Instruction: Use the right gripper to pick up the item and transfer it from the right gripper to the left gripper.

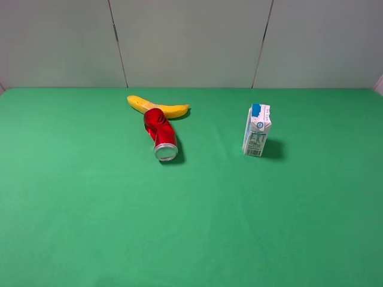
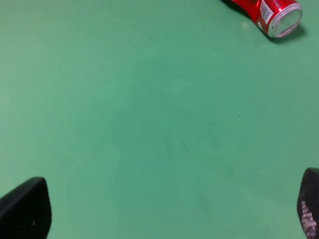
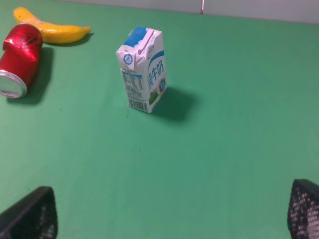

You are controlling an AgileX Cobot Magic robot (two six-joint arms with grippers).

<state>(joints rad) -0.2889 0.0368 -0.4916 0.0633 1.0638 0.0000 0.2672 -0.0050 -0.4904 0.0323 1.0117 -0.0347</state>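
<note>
The item, a small white drink carton [image 1: 257,130] with blue print and a blue patch at its gabled top, stands upright on the green table, right of centre. It also shows in the right wrist view [image 3: 142,69], barcode side facing the camera. My right gripper [image 3: 172,209] is open and empty, well short of the carton; only its two black fingertips [image 3: 31,215] show. My left gripper [image 2: 169,206] is open and empty over bare green surface; its fingertips [image 2: 26,209] show at the frame corners. Neither gripper shows in the exterior high view.
A dented red can [image 1: 161,135] lies on its side left of centre, touching a yellow banana [image 1: 157,107] behind it. Both show in the right wrist view: can [image 3: 17,57], banana [image 3: 52,30]. The can's end shows in the left wrist view [image 2: 271,12]. Grey wall panels stand behind the table.
</note>
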